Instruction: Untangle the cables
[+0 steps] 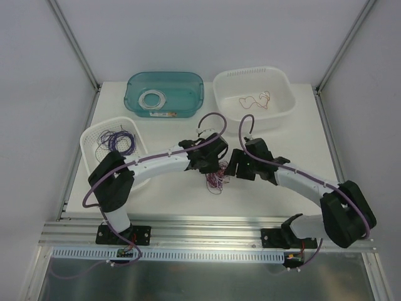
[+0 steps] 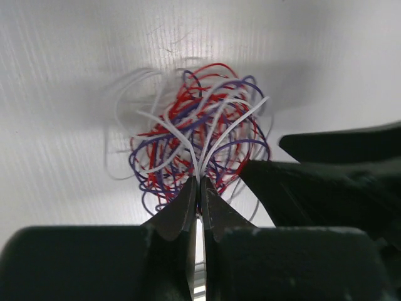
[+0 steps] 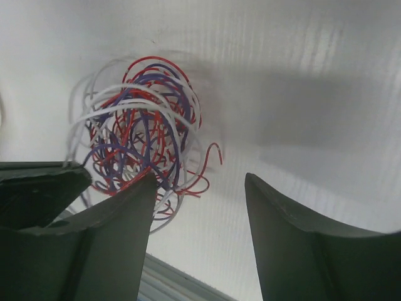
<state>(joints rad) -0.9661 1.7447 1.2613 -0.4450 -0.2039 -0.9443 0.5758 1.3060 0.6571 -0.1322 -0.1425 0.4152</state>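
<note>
The cables (image 2: 194,128) form a fist-sized clump of thin red, purple and white wires on the white table, between the two arms (image 1: 216,180). My left gripper (image 2: 199,180) is shut on white strands at the clump's near edge, and they fan out from the pinch. In the right wrist view the clump (image 3: 138,132) lies to the upper left. My right gripper (image 3: 199,179) is open, its left finger (image 3: 135,207) touching the clump's lower wires, with a few stray strands between the fingers. From above, both grippers meet over the clump and hide part of it.
A teal bin (image 1: 133,84) at the back holds a white coil (image 1: 152,99). A white tub (image 1: 220,84) beside it holds a red wire (image 1: 257,99). A white basket (image 1: 89,135) on the left holds purple wires (image 1: 116,141). A metal rail (image 1: 207,227) runs along the table's front edge.
</note>
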